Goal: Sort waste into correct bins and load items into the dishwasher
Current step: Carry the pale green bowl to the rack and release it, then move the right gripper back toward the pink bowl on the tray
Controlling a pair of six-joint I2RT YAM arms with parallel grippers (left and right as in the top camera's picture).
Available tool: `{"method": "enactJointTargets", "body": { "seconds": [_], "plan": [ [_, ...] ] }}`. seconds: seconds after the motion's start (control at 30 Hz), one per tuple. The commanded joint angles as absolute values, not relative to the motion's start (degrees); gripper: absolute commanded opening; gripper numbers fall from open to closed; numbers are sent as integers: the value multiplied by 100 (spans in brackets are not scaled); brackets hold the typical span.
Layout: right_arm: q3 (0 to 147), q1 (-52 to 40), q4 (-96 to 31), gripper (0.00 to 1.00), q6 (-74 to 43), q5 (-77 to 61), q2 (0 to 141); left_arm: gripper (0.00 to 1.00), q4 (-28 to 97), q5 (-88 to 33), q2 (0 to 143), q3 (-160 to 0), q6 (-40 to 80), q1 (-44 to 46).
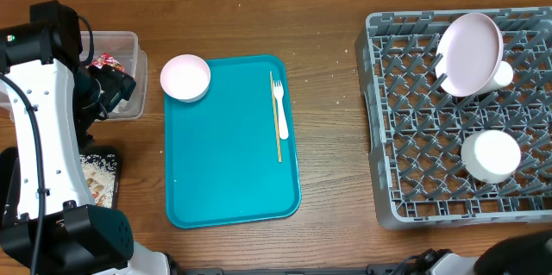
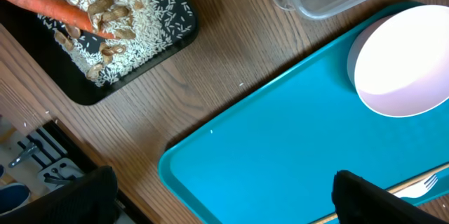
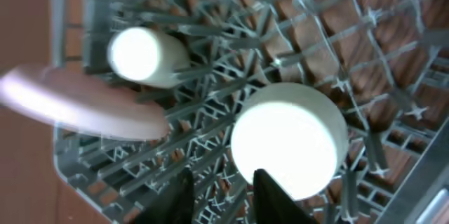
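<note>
Taking up the most room on the bench, the grey dish rack is sitting to the right of the teal tray, with bare wood between them. The teal tray is lying flat near the bench's middle. Left of the tray, the left arm is reaching along the bench's edge. The left gripper is hanging off the tray's left side, jaws standing wide with nothing between them. The right gripper is hovering over the rack, well right of the tray, its jaws narrowly apart and gripping nothing.

The clear tub is sitting just off the tray's far left corner, and the black tray is lying off the tray's near left side. Inside the rack, the white plate is leaning on edge among the pegs, with the white cup tucked behind it. One white bowl is resting nearer in the rack, seemingly upside down, though the wrist view is too blurred to be sure. The other bowl is sitting upright on the tray's far left corner.

The fork is lying along the tray's right side, beside a thin yellowish stick. The carrot is lying in the black tray on scattered rice. Something red is showing in the tub.
</note>
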State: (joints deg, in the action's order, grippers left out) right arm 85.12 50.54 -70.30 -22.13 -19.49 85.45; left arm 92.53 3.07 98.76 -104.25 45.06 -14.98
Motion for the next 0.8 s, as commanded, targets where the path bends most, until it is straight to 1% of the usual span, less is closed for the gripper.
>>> {"method": "enactJointTargets", "body": {
  "seconds": [0.0,0.07,0.1,0.13,0.17,0.2,0.23,0.27,0.3,0.4,0.43,0.53,0.57,0.6,0.67,0.77],
  "plan": [
    [8816,4672,-7065,35,-2071,-2346,7749,100,9249,357,9911,-10425,4523,-1455],
    [8816,4292,-7048,40,-2058,-2762,7408,100,9249,357,9911,-10425,4523,-1455],
    [8816,4014,-6991,46,-2056,-2993,7244,100,9249,357,9911,-10425,4523,-1455],
    [8816,3522,-6818,56,-2060,-3295,7052,100,9249,357,9911,-10425,4523,-1455],
    [8816,3041,-6606,68,-2062,-3500,6954,100,9249,357,9911,-10425,4523,-1455],
    [8816,2532,-6361,79,-2086,-3601,6912,100,9249,357,9911,-10425,4523,-1455],
    [8816,2191,-6206,83,-2130,-3599,6912,100,9249,357,9911,-10425,4523,-1455],
    [8812,1608,-5929,87,-2128,-3573,6952,100,9249,357,9911,-10425,4523,-1455],
    [8809,753,-5568,92,-2134,-3376,7100,100,9249,357,9911,-10425,4523,-1455],
    [8809,-467,-5140,93,-2283,-2775,7526,100,9249,357,9911,-10425,4523,-1455],
    [8809,-1059,-4917,94,-2359,-2473,7856,100,9249,357,9911,-10425,4523,-1455],
    [8812,-2141,-4123,96,-2578,-2202,8761,100,9249,357,9911,-10425,4523,-1455],
    [8812,-2338,-3883,96,-2615,-2200,8993,100,9249,357,9911,-10425,4523,-1455],
    [8812,-2689,-3363,96,-2759,-2189,9463,100,9249,357,9911,-10425,4523,-1455],
    [8812,-3028,-2753,96,-2971,-2185,10038,100,9249,357,9911,-10425,4523,-1455],
    [8844,-3479,-1647,91,-3734,-2040,11201,100,9249,357,9911,-10425,4523,-1455]
  ]
}}
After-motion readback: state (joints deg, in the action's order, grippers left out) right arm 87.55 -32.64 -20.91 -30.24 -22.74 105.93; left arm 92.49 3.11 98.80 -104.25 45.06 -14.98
